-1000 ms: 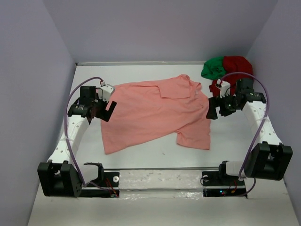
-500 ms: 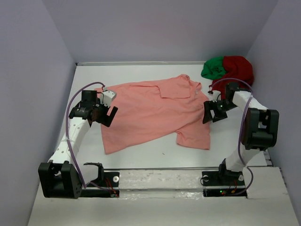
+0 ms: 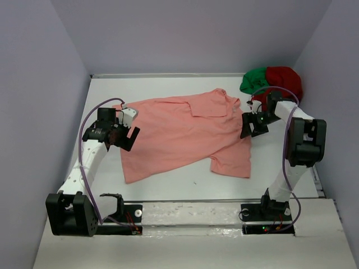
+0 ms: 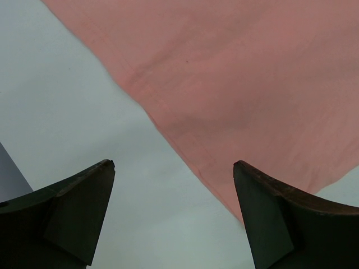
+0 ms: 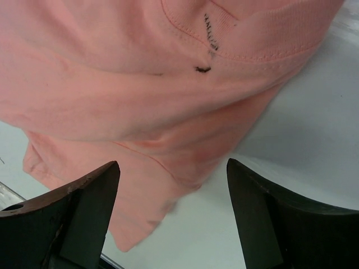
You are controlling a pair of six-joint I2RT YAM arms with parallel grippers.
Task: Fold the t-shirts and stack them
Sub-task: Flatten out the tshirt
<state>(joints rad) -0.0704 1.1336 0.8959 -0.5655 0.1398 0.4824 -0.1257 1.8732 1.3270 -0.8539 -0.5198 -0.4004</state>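
Note:
The salmon-pink t-shirt (image 3: 185, 131) lies spread and rumpled on the white table. Its left hem shows in the left wrist view (image 4: 241, 84) and its right side in the right wrist view (image 5: 123, 84). My left gripper (image 3: 128, 136) is open and empty over the shirt's left edge. My right gripper (image 3: 251, 125) is open and empty over the shirt's right edge, near the collar. The green t-shirt (image 3: 254, 80) and the dark red t-shirt (image 3: 283, 79) lie bunched together at the far right corner.
The white table (image 3: 168, 179) is walled by lilac panels on the left, back and right. The arm bases and a clear mounting strip (image 3: 190, 216) sit at the near edge. Purple cables loop above both arms.
My right arm has lowered and turned its gripper at the shirt's right edge. My left gripper has shifted slightly toward the shirt.

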